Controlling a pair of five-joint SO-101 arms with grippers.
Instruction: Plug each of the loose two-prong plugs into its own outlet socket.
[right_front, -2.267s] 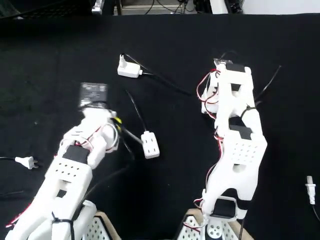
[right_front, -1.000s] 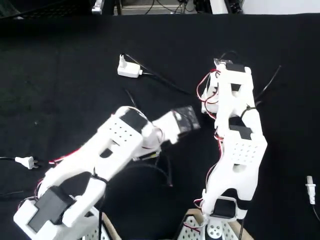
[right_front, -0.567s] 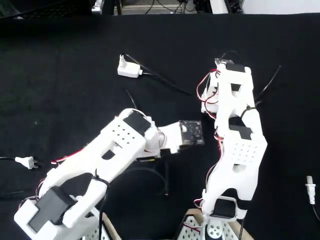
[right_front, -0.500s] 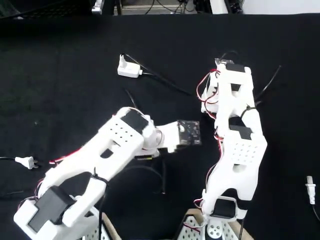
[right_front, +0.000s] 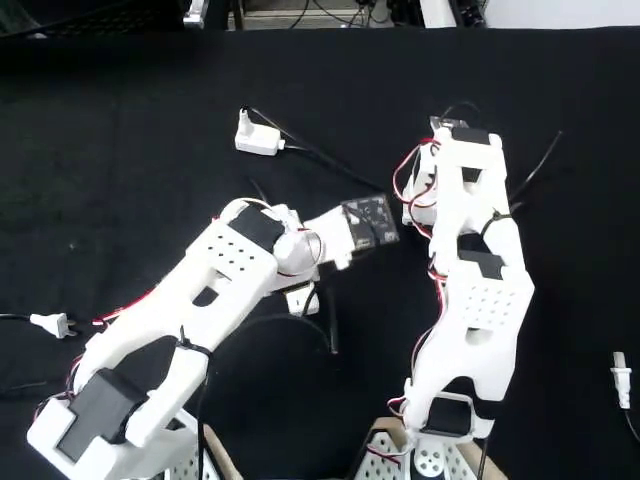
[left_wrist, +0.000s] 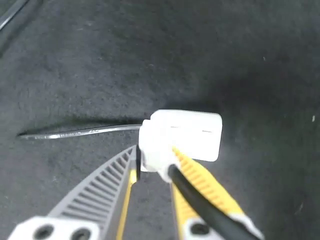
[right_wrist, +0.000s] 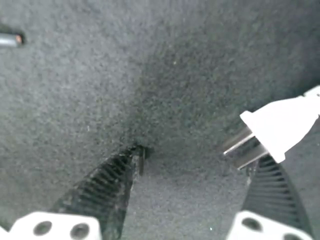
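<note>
White perforated arms with black motors and red wires; left gripper ribbed, yellow-lined

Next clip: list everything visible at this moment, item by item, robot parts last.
socket: 1, white, table centre, on a black cable
cabled block: 1, white, far side of the table, probably a second socket
left-edge plug: 1, white, two-prong
right-edge plug: 1, white
near plug: 1, white, two-prong, close beside one right gripper finger
cloth: 1, black, covers the table
left gripper: 1, yellow-padded, shut on a white plug
right gripper: 1, black fingers, open
</note>
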